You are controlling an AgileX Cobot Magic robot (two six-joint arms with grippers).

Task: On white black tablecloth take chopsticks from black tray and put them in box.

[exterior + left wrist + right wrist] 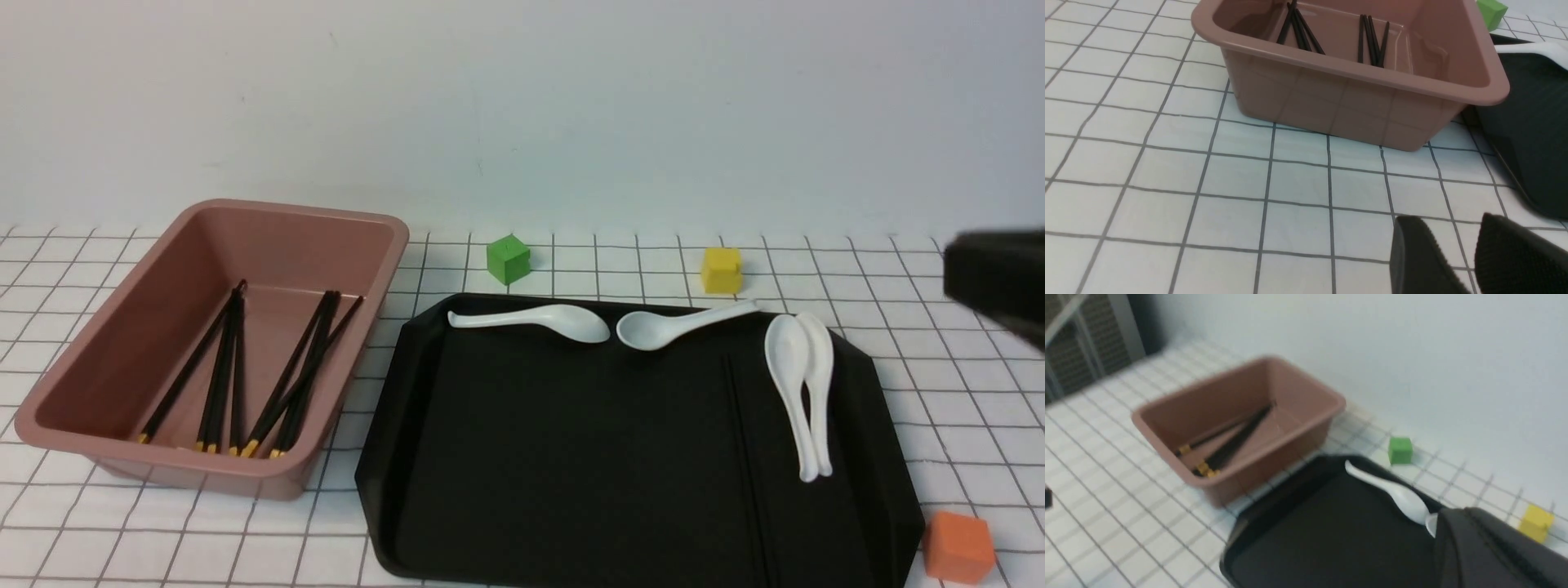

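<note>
The pink box [384, 245] stands at the left on the checked tablecloth [571, 261], with several black chopsticks [233, 376] lying in it, gold ends toward me. One more pair of chopsticks [741, 433] lies lengthwise on the black tray [531, 457], left of two stacked spoons. My right gripper [996, 278] is a blurred dark shape at the right edge, above the cloth beside the tray. In its wrist view the right gripper [1457, 516] is shut and empty over the tray [1331, 539]. My left gripper [1447, 222] is open and empty, low over the cloth in front of the box [1355, 110].
Four white spoons lie on the tray: two along the far rim [539, 320] [678, 322], and two stacked at the right [804, 392]. A green cube [508, 259] and a yellow cube [722, 269] sit behind the tray. An orange cube [959, 547] is at its near right corner.
</note>
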